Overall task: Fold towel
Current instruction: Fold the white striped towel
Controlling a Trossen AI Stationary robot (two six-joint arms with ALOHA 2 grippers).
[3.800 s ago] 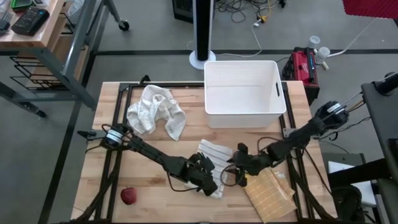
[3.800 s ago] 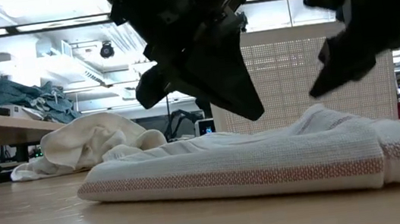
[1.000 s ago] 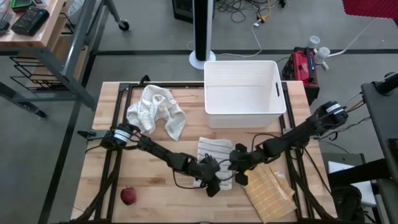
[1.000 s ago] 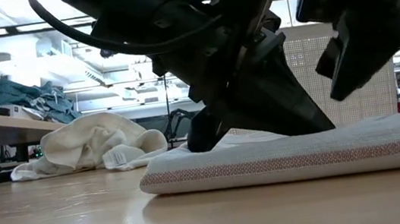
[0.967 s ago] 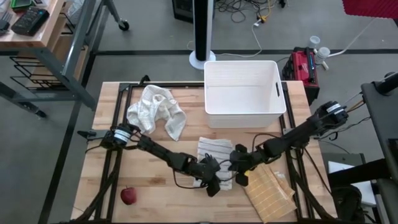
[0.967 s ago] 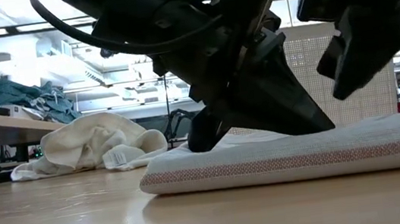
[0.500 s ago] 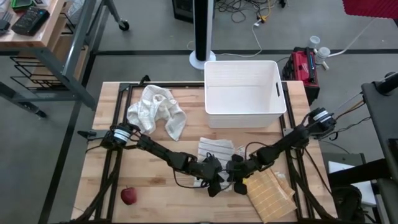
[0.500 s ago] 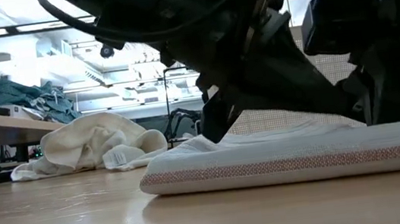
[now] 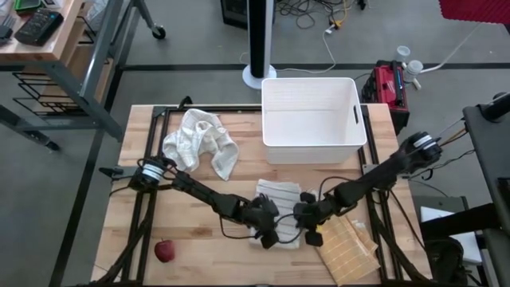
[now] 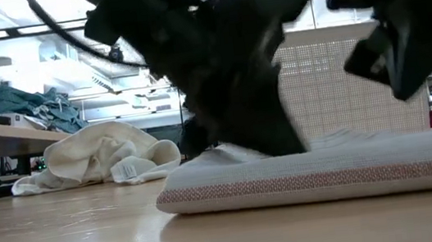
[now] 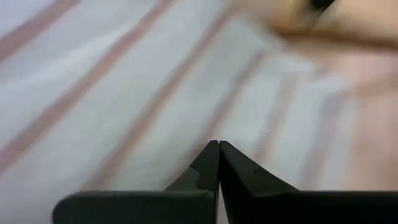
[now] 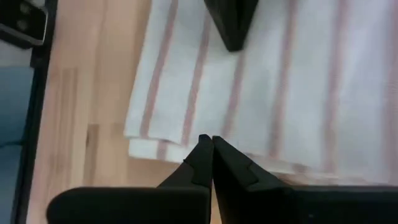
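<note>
A folded white towel with reddish stripes (image 9: 277,194) lies flat on the wooden table (image 9: 191,231), near the middle of its front half. In the low view it is a flat stack (image 10: 314,177). My left gripper (image 9: 271,231) is shut, its tips down on the towel's top (image 11: 155,93). My right gripper (image 9: 305,222) is shut too and hangs above the towel's right part (image 10: 398,57), clear of it; in its wrist view its tips (image 12: 208,139) stand over the towel's edge. My left gripper touches the towel's top face (image 10: 286,152) with its shut fingertips. The fingers (image 12: 233,28) slant down onto it from the table's left side. The towel lies flat on the table under them.
A crumpled white cloth (image 9: 199,142) lies at the far left of the table and a white bin (image 9: 311,119) stands at the far middle. A red apple (image 9: 165,252) sits near the front left, and a yellow woven mat (image 9: 347,247) lies at the front right.
My right gripper came down onto the towel's right part half a second ago and has risen clear of it again. My left gripper has tipped steeper and shifted a little on the towel's top, staying shut. The towel has stayed folded and flat.
</note>
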